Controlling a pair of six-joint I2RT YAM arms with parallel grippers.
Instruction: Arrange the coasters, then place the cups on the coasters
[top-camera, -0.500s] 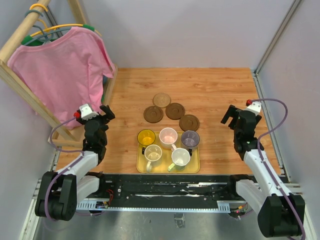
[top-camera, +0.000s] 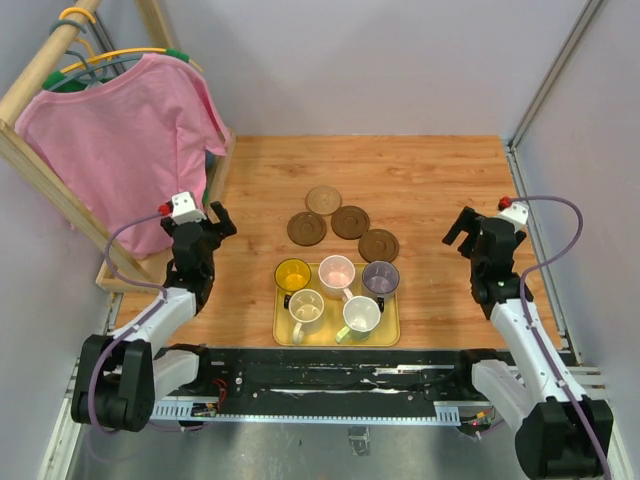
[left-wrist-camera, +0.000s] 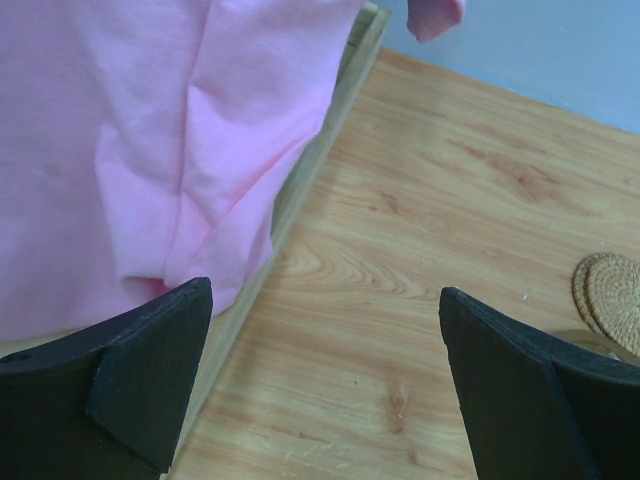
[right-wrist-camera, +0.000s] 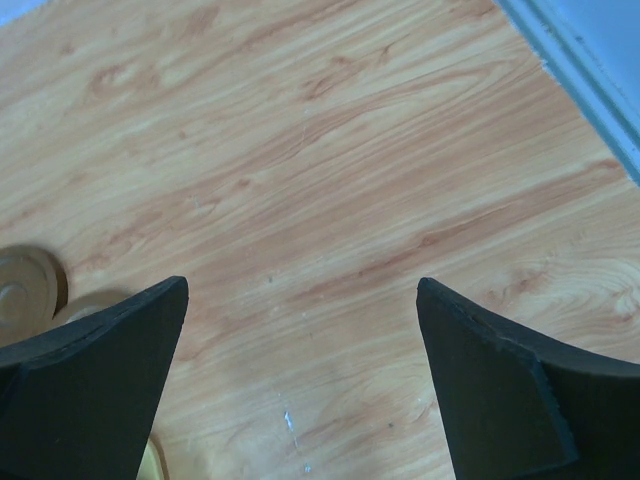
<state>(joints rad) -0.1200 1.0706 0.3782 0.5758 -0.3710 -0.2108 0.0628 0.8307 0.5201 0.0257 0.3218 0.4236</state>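
Several brown coasters (top-camera: 350, 222) lie loosely grouped mid-table, just beyond the yellow tray (top-camera: 337, 342). On the tray stand the cups: yellow (top-camera: 293, 274), pale pink (top-camera: 336, 271), grey-purple (top-camera: 381, 277), cream (top-camera: 306, 308) and white-green (top-camera: 361, 314). My left gripper (top-camera: 218, 222) hovers open to the left of the coasters, nothing between its jaws (left-wrist-camera: 325, 290); one coaster's edge (left-wrist-camera: 610, 295) shows at its right. Open and empty too, my right gripper (top-camera: 458, 228) hangs right of the coasters (right-wrist-camera: 302, 285), a coaster (right-wrist-camera: 25, 285) at its far left.
A pink shirt (top-camera: 120, 140) hangs on a wooden rack (top-camera: 45, 60) at the back left, its base rail (left-wrist-camera: 320, 160) close beside my left gripper. Grey walls bound the table on the back and sides (right-wrist-camera: 590, 60).
The left arm has shifted a little to the right, away from the rack. The right arm has edged slightly to the right. Both grippers remain open.
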